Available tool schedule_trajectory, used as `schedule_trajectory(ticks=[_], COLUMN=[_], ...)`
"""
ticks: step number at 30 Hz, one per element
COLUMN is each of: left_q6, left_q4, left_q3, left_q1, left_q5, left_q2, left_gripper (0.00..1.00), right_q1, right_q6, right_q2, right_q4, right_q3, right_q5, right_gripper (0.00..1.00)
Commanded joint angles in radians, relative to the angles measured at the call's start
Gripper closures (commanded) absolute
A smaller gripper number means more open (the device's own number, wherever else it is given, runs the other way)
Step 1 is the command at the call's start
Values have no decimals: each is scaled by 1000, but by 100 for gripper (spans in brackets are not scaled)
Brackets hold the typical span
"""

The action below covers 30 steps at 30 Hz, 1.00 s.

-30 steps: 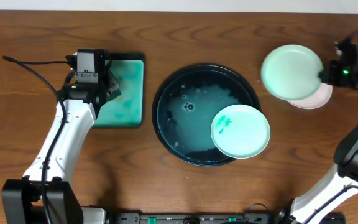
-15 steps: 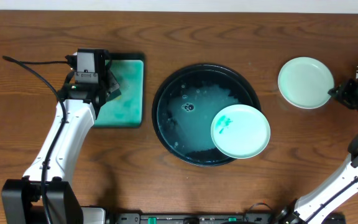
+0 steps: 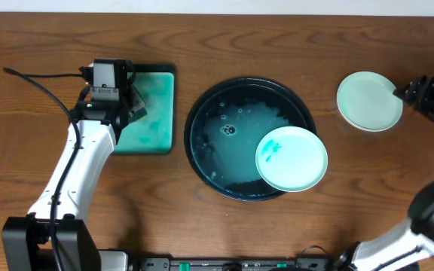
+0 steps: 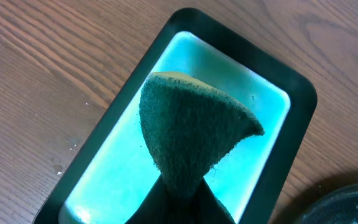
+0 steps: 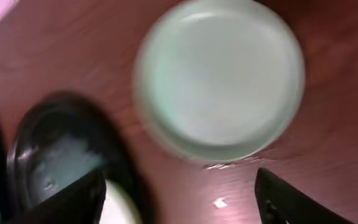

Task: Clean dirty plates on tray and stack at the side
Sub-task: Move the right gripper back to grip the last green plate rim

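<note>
The big round black tray (image 3: 202, 162) sits in the middle of the bench (image 3: 44, 45) and looks wet inside. One smeared plate (image 3: 291, 159) lies in the tray on the side toward the right edge of the bench. Its rim rides over the tray's rim. It has a teal mark on it, so I think it needs a wash. A pale plate (image 3: 369, 101) lies on top of another plate near the back right corner, well apart from the tray. It looks clean, and I think this is the spot for the stack. The other plate hides under it. The right gripper (image 3: 408, 92) is just beside that plate, on the side toward the right edge. In the right wrist view its two fingers (image 5: 73, 202) are spread wide with nothing between them, and the plate sits ahead of them, a bit blurry. So this gripper is empty, and it seems free to go for the smeared plate. The left gripper (image 3: 129, 104) hangs over the small teal tray (image 3: 157, 124) near the left edge. It is squeezed tight on a dark green sponge (image 4: 191, 137), which sticks out past the fingers. I think it is held there so the sponge is ready to rub the next plate, and so drips fall in the small tray, not on the wood.
</note>
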Motion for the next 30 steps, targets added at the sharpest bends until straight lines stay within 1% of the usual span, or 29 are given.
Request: schedule_trajectory(ticks=[1, 2, 3, 4, 6, 8, 9, 11, 13, 17, 18, 19, 20, 21, 23, 30], left_q6=[-6, -6, -6, -6, -6, -6, -6, -6, -6, -6, -6, -6, -6, -6, -6, -6], left_q4=[1, 1, 1, 1, 5, 10, 11, 8, 3, 5, 8, 12, 13, 13, 11, 12], left_q3=[-8, -8, -8, -8, -8, -8, -8, -8, -8, -8, -8, -8, -8, -8, -8, -8], left_q1=[5, 5, 5, 5, 5, 5, 5, 5, 5, 5, 5, 5, 5, 5, 5, 5], left_q5=[-15, -14, -15, -15, -14, -14, -14, -14, -14, -14, -14, -14, -14, -14, -14, -14], left_q2=[8, 8, 8, 8, 8, 8, 8, 8, 8, 8, 8, 8, 8, 8, 8, 8], left_gripper=[93, 92, 93, 93, 93, 93, 93, 93, 93, 93, 93, 93, 93, 93, 93, 93], right_q1=[115, 141, 174, 205, 271, 340, 372, 441, 520, 580, 594, 598, 599, 599, 599, 599], right_q6=[-1, -1, -1, 0, 25, 96, 136, 270, 381, 420, 396, 377, 378, 386, 433, 438], right_q2=[-95, -100, -101, -101, -100, -101, -101, -101, -101, -101, -101, -101, -101, -101, -101, -101], right_q4=[-108, -134, -162, -185, -204, -203, -198, -189, -186, -159, -141, -134, -134, -136, -127, -51], right_q3=[5, 5, 5, 3, -25, -64, -84, -130, -187, -262, -302, -324, -345, -360, -415, -522], right_q5=[58, 79, 97, 105, 109, 163, 222, 414, 523, 480, 452, 434, 427, 418, 380, 283], right_gripper=[25, 21, 4, 1, 1, 1, 1, 1, 1, 1, 1, 7, 26, 32, 31, 29])
